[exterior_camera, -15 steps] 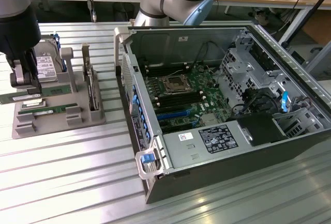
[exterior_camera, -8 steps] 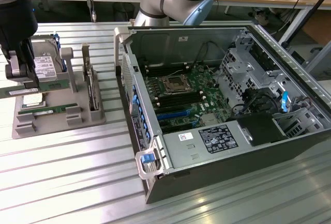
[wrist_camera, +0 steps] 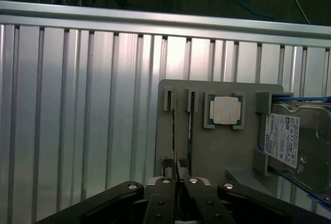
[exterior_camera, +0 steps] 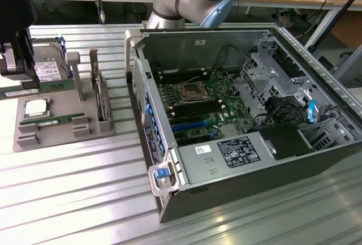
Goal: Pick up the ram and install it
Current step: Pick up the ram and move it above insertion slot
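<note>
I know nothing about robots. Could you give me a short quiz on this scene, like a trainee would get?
1. True or false: the computer case is open, with its motherboard showing.
2. What lies on the grey tray beside the hard drive? A) a fan B) a processor chip C) a screwdriver
3. Fill in: the gripper is shut on the ___.

Key: 1 true; 2 B; 3 ram, the thin stick pinched edge-on between its fingers.
</note>
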Action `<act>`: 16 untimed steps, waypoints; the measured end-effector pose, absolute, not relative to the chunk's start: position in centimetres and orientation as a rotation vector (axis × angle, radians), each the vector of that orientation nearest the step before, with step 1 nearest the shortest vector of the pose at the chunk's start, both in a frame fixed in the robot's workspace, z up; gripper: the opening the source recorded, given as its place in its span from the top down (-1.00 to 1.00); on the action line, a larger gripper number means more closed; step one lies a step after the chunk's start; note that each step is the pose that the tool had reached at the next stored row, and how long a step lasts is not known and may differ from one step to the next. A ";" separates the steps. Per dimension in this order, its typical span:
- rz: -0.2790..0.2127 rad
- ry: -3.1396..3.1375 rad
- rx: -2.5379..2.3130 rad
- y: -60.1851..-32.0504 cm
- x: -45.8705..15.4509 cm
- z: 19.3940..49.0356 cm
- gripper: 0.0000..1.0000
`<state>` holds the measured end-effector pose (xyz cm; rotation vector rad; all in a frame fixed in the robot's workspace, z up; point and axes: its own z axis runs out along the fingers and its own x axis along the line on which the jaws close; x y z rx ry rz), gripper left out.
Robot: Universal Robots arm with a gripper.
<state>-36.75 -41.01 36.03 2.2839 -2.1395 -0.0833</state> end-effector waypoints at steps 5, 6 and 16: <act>-0.083 -2.140 2.284 -41.0 -36.8 37.8 0.76; -0.083 -2.140 2.284 -41.0 -36.8 38.0 0.76; -0.083 -2.140 2.284 -41.0 -36.0 38.6 0.76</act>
